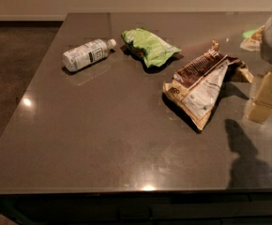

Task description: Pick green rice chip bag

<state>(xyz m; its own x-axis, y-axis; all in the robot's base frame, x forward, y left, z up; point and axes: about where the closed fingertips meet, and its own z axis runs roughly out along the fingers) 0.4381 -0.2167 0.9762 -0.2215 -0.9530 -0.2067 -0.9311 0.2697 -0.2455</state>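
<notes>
Cream tool (266, 101) over table (103, 144), far right

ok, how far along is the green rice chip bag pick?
Done: nothing yet. The green rice chip bag lies on the table between the water bottle and the brown-and-white bag, untouched. In hand: the end effector hangs at the right edge of the view, past the brown-and-white bag, apart from the green rice chip bag. Left: reach across, grasp, lift.
</notes>
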